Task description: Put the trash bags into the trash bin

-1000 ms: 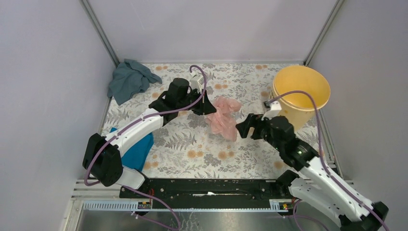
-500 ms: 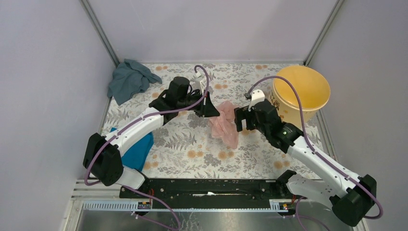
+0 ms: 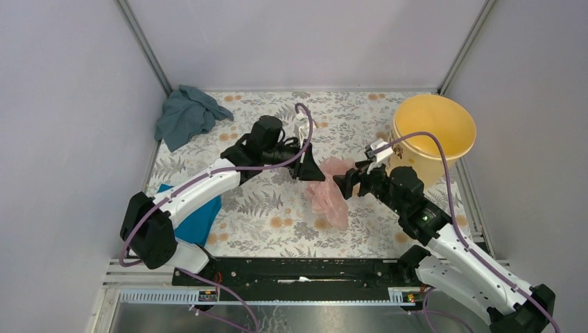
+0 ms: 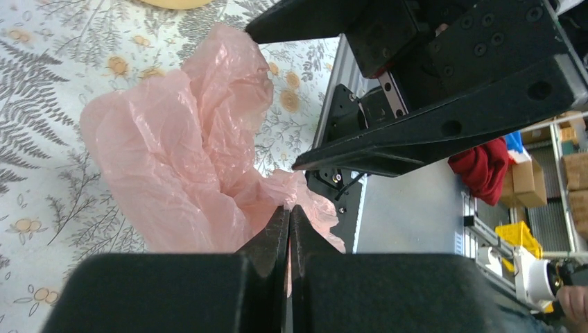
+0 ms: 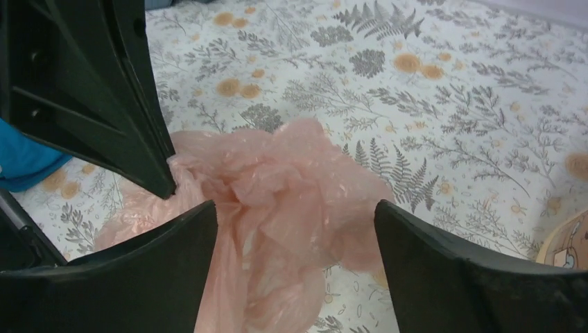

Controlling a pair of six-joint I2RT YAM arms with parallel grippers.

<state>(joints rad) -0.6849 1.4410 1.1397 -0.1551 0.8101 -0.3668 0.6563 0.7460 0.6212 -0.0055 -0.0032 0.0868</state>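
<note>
The left tool (image 3: 315,173) is closed, its two fingers pressed flat together with a fold of the trash bag (image 3: 331,198) pinched at their tips. In the left wrist view the pale-pink film (image 4: 173,139) bunches out ahead of the closed left tool (image 4: 289,208) in soft wrinkles above the floral surface (image 3: 277,208).

The right tool (image 3: 347,184) faces the left one from the opposite side, its jaws spread wide. In its own view the crumpled bag (image 5: 277,180) lies in the gap of the right tool (image 5: 295,229), with the left tool's dark fingertip just beside (whether the right fingers touch the film cannot be told). The bag's free end trails down below both tools, toward the near edge.

The trash bin (image 3: 444,121) stands behind and to the right of the right tool, near it but apart from the bag. A grey-blue cloth (image 3: 184,114) lies well behind the left tool, in the far corner, and a bright blue cloth (image 3: 201,218) lies under the left arm.
</note>
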